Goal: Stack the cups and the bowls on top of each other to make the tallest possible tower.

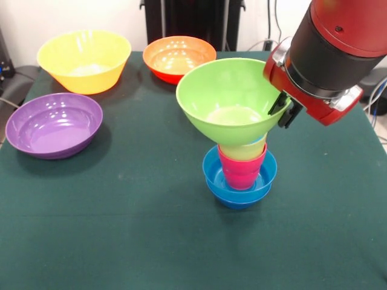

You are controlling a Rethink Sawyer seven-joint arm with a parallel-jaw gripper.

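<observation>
The tower stands at the table's middle right. A small blue bowl (213, 176) sits at the bottom, with what looks like a second blue bowl nested under it. In it stand the red-pink cup (242, 172) and the yellow cup (243, 151). A sliver of the light blue cup (263, 140) shows beside the yellow cup. The lime green bowl (230, 90) rests upright on top. My gripper (286, 109) comes in from the upper right and its black fingers are closed on the green bowl's right rim.
A large yellow bowl (84, 60) stands at the far left, an orange bowl (178, 57) at the far middle and a purple bowl (54, 124) at the left. All sit on the dark green table cloth (121, 229).
</observation>
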